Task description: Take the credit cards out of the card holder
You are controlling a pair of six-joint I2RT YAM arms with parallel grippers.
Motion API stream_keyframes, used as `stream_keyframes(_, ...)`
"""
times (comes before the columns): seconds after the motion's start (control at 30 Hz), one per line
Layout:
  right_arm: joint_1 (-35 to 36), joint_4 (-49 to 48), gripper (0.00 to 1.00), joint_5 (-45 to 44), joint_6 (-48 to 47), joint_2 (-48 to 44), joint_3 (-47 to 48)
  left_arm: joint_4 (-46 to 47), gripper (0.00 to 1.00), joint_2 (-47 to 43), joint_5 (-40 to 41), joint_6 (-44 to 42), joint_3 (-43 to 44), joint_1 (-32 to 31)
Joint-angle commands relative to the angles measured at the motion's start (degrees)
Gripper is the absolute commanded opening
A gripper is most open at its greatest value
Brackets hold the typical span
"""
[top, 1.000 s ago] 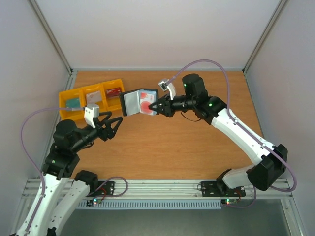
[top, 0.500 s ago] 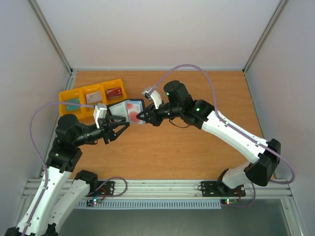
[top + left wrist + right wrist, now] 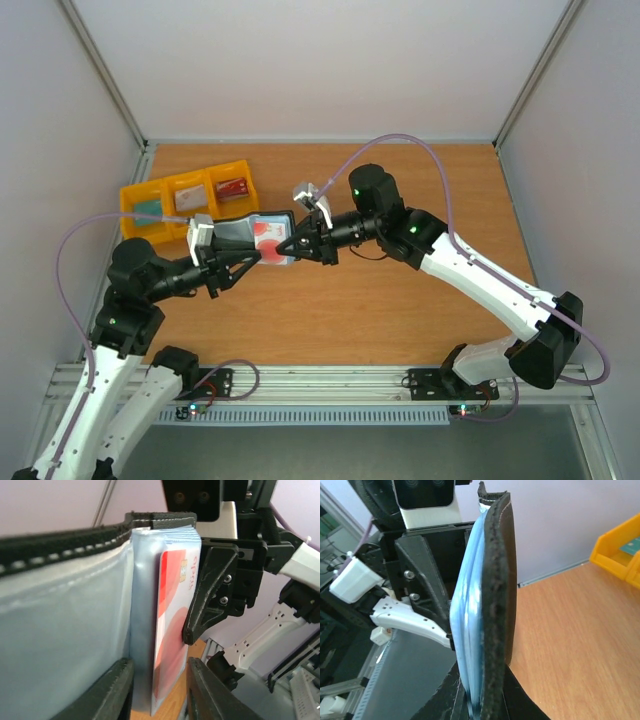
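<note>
Black plastic right fingers (image 3: 445, 702) are pinching the card holder (image 3: 236, 233) by its cover edge, holding it open above the tabletop (image 3: 350, 310). Its shell is showing rough black fabric with pale stitching, while the inner pockets (image 3: 65, 630) are looking smooth, glossy and grey-blue. The left fingers (image 3: 106, 692) are straddling one pocket's lower edge at 6 o'clock; whether they are pressing it, I cannot tell. A white credit card (image 3: 170, 625) with a big red circle is sitting in that pocket, its red cursive writing unreadable. Yellow bins (image 3: 135, 195) are lying at the holder's 10 o'clock.
</note>
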State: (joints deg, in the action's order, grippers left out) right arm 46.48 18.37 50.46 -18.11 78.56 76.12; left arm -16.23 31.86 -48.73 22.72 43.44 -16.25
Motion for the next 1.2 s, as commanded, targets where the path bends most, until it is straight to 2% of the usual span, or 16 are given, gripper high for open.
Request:
stream_keyframes(0.0, 1.6, -4.1, 0.01, 8.1, -2.1, -1.1, 0.6, 6.3, 0.26, 1.4, -2.9, 1.6, -1.4, 0.2)
stream_keyframes(0.1, 2.9, -0.8, 0.01, 7.3, -5.0, 0.0, 2.4, 8.1, 0.19, 2.0, -4.1, 2.4, -1.9, 0.1)
stream_keyframes(0.2, 3.0, 0.1, 0.01, 7.8, -6.0, 0.1, 2.9, 9.2, 0.01, 1.7, -5.3, 3.4, -1.9, 0.1)
stream_keyframes(0.27, 3.0, 1.4, 0.02, 7.1, -7.5, -0.5, 2.8, 8.9, 0.00, 1.2, -5.6, 4.0, -1.7, 0.1)
stream_keyframes(0.37, 2.3, 2.7, 0.09, 7.1, -8.2, -0.9, 2.4, 8.4, 0.00, 0.0, -5.5, 5.4, -1.9, 0.1)
stream_keyframes(0.43, 1.7, 3.9, 0.24, 7.2, -7.8, -0.7, 2.7, 9.1, 0.00, -0.4, -5.3, 6.4, -2.1, 0.2)
stream_keyframes(0.53, 1.4, 4.3, 0.32, 7.5, -7.4, -1.0, 2.5, 9.2, 0.00, -1.0, -4.8, 6.8, -1.8, 0.3)
stream_keyframes(0.73, -0.7, 4.4, 0.26, 7.8, -7.4, -2.7, 1.2, 11.0, 0.00, -1.7, -5.5, 7.4, -3.1, 0.2)
stream_keyframes(0.97, -3.0, 7.4, 0.01, 9.4, -9.0, -2.8, 2.2, 12.8, 0.00, -1.7, -5.9, 8.5, -3.4, 0.2)
stream_keyframes(1.1, -3.3, 9.1, 0.02, 9.2, -10.0, -2.0, 2.8, 14.1, 0.00, -2.0, -6.0, 9.3, -4.3, 0.2)
stream_keyframes(1.17, -3.9, 10.7, 0.12, 8.9, -10.3, -1.9, 3.5, 14.2, 0.00, -2.1, -6.7, 9.3, -4.3, 0.2)
